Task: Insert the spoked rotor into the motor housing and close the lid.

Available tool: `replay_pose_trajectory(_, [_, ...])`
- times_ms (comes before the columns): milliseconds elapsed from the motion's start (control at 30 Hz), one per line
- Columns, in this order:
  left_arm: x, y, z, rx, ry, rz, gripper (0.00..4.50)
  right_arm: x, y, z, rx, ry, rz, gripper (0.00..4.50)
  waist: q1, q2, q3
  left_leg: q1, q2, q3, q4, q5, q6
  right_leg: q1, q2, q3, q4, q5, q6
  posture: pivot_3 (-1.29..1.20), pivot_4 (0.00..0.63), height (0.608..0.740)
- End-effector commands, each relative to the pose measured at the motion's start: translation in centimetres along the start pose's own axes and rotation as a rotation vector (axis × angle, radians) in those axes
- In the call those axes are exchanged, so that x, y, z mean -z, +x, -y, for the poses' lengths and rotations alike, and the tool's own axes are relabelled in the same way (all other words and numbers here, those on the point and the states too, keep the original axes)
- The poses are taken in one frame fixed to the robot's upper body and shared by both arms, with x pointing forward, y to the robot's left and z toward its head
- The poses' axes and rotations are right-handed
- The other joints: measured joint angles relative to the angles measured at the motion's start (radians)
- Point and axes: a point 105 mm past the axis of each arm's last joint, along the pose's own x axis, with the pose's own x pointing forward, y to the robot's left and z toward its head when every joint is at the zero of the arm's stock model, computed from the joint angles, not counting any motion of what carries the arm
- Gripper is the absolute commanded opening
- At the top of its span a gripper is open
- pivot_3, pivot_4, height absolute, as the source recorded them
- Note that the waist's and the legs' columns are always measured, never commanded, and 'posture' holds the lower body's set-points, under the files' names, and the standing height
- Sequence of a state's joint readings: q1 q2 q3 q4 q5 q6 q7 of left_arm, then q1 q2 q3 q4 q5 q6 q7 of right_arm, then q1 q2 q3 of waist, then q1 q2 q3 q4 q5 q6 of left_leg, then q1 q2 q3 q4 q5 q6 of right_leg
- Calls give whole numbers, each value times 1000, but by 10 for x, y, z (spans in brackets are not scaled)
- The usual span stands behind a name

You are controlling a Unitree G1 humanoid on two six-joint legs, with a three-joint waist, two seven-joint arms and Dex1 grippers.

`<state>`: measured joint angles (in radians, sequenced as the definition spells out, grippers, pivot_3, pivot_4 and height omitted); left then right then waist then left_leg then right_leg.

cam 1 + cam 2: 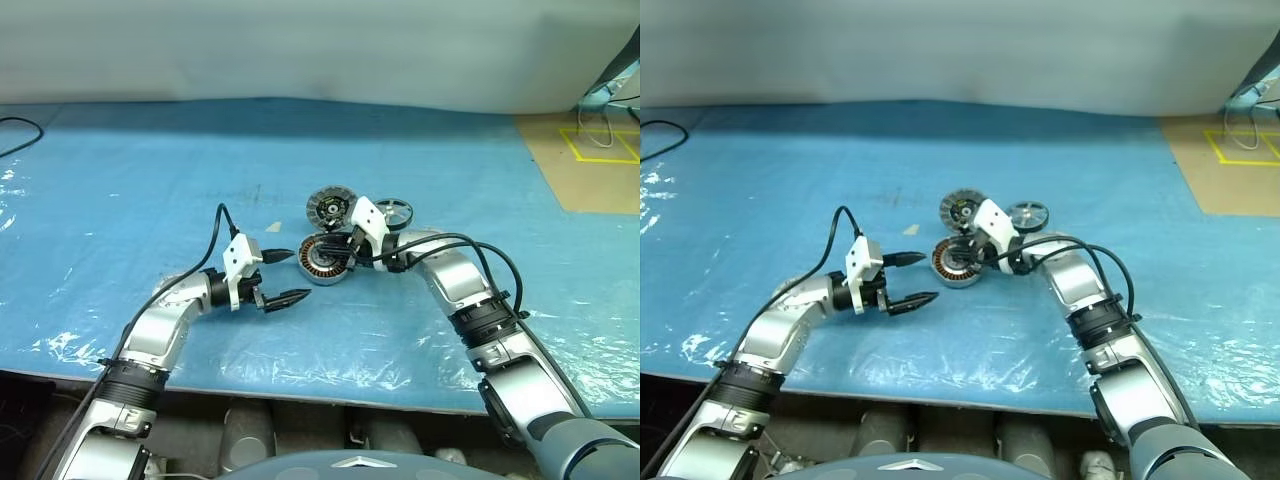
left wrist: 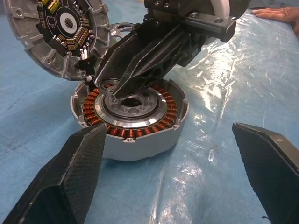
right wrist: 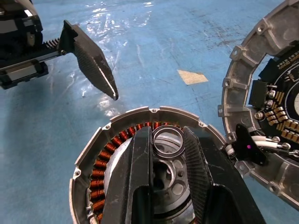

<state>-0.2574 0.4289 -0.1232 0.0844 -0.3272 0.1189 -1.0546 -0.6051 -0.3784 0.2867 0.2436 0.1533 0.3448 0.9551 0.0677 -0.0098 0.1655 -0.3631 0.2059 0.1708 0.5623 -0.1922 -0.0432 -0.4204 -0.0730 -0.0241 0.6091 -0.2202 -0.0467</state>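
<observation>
The motor housing (image 1: 320, 262) lies on the blue sheet, its copper windings (image 2: 164, 116) facing up. My right gripper (image 3: 166, 135) hangs over its dark centre, shut on a small metal ring (image 3: 167, 150). The lid (image 1: 331, 207) leans tilted against the housing's far side with its dark circuit face (image 2: 63, 23) showing; thin wires (image 3: 268, 145) join it to the housing. The spoked rotor (image 1: 393, 212) lies flat just right of the lid. My left gripper (image 1: 283, 277) stands open just left of the housing, pointing at it, with nothing between its fingers (image 2: 70, 182).
The blue plastic sheet (image 1: 150, 180) covers the table to its front edge. A pale scrap of tape (image 1: 273, 227) lies left of the lid. Brown board with yellow tape (image 1: 595, 150) is at the back right. A person's hand (image 2: 275, 13) rests on the sheet beyond the housing.
</observation>
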Motion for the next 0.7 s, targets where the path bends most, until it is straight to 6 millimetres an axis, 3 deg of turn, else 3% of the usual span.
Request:
replay_pose_trajectory(33, [-6,-3,1,-3,40,12,4500,-5,-6,-5,-30,-39,14,740,0,0,0,0,0,0,0,0,0,0,0,0,0,0,0,0,150,740])
replay_pose_trajectory(400, [-10,-1,-1,-13,28,28,4500,4,-2,-5,-13,-31,-1,740,-2,0,0,1,0,0,0,0,0,0,0,0,1,0,0,0,150,740])
replay_pose_trajectory(533, [-12,-1,-3,-19,17,37,4500,-1,-5,-2,-1,5,33,740,-2,0,0,1,0,0,0,0,0,0,0,0,1,0,0,0,150,740])
replay_pose_trajectory(700, [-14,2,-3,-13,20,34,4500,11,-5,-3,-8,-10,-15,740,-2,0,0,1,0,0,1,0,0,0,0,0,1,0,0,0,150,740])
